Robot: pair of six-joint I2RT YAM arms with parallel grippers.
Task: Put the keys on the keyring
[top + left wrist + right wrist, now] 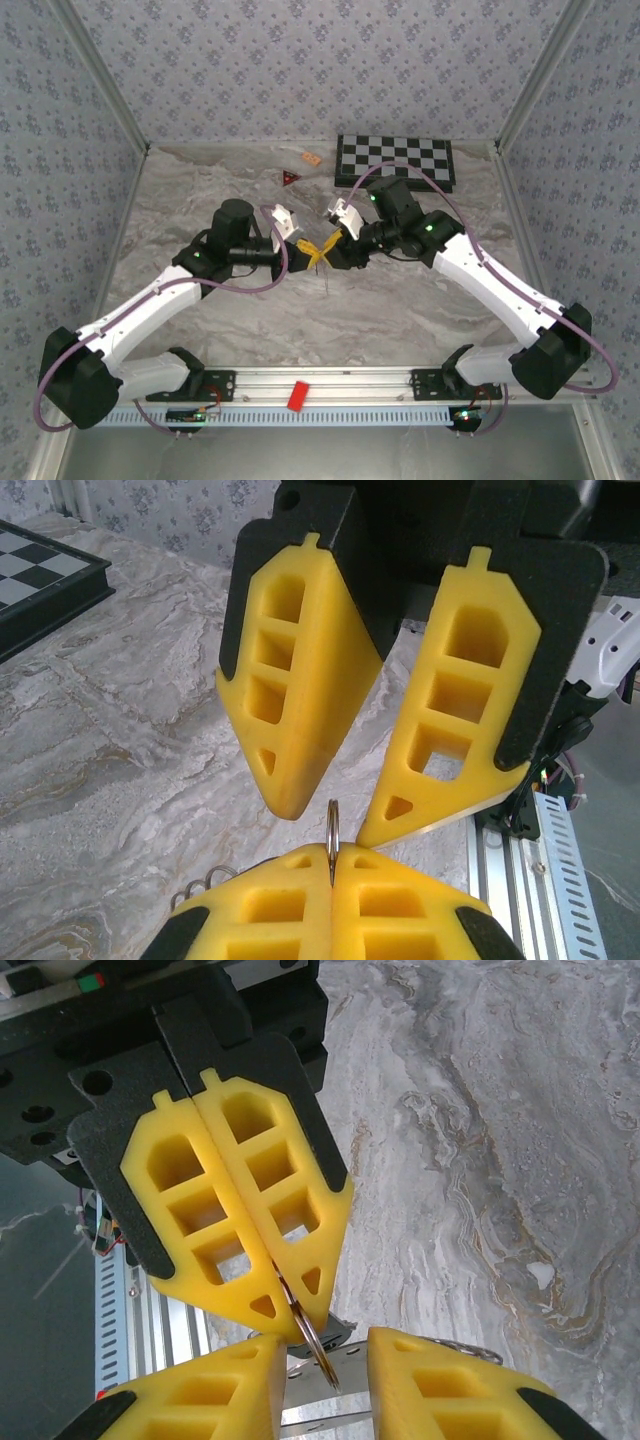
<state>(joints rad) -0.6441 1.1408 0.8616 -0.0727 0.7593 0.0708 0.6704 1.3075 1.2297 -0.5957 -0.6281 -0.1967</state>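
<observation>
Over the middle of the marble table my two yellow-fingered grippers meet tip to tip. My left gripper (309, 252) (332, 854) is shut on the keyring (332, 825), a thin silvery ring seen edge-on and sticking out past its fingertips. My right gripper (329, 247) (325, 1348) is open, its fingers straddling the keyring (318, 1350) without pinching it. A flat silvery metal piece with a dark head (345, 1375), seemingly one of the keys, hangs just behind the ring between my right fingers. A fine metal chain (462, 1348) (205, 882) trails beside it.
A black-and-white chequered board (395, 162) lies at the back right. A small red triangle (291, 178) and an orange chip (310, 158) lie near it. Patterned walls close in three sides. An aluminium rail (330, 380) with a red tag (297, 396) runs along the near edge.
</observation>
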